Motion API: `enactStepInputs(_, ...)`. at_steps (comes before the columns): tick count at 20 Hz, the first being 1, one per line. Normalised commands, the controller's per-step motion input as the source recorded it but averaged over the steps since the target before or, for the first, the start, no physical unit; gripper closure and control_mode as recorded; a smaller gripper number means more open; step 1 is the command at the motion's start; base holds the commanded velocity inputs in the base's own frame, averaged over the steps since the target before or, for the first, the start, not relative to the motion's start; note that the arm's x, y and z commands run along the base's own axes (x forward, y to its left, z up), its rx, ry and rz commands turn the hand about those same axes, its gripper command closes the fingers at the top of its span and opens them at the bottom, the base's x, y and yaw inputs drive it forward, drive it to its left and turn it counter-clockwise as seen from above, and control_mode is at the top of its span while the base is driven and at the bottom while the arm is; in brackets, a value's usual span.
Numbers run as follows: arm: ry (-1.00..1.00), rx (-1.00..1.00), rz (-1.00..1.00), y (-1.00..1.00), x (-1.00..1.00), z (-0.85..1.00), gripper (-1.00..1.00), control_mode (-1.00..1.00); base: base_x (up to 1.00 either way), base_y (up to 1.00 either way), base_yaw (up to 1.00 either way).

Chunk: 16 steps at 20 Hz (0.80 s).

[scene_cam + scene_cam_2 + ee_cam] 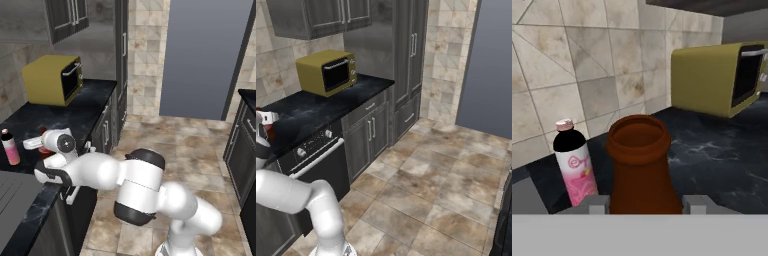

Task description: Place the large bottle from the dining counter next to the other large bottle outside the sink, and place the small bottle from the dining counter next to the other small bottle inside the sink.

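Observation:
The large bottle [639,165], dark brown glass, rises between my two fingertips [595,204] in the hand view, its open mouth towards the camera. My gripper [644,204] is open around its body. Just left of it stands the other large bottle [574,167], pink with a dark top and a pink cap, against the tiled wall. From the left base view, my gripper [44,146] hovers over the black counter, a red-brown patch of the large bottle [45,150] showing behind the hand. The pink bottle [9,148] stands a little to its left, beside the sink [15,192].
A yellow microwave [52,79] sits further along the black counter [75,117], also seen as the yellow microwave [722,77] at the right of the hand view. Grey cabinets [368,135] and a tall cupboard [408,55] line the wall. The tiled floor [426,190] lies open to the right.

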Motion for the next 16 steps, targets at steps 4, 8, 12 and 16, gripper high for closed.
enactStepInputs(4,0.00,0.16,0.02,0.07,0.19,-0.16,1.00,-1.00,0.00,0.00,0.00)
enactStepInputs(8,0.00,0.12,0.03,0.13,0.03,-0.23,1.00,-1.00,0.00,0.00,0.00)
enactStepInputs(12,0.00,0.02,0.02,0.19,0.00,-0.33,1.00,-1.00,0.00,0.00,0.00)
enactStepInputs(16,0.03,0.00,0.01,0.20,0.02,-0.34,1.00,-1.00,0.00,0.00,0.00)
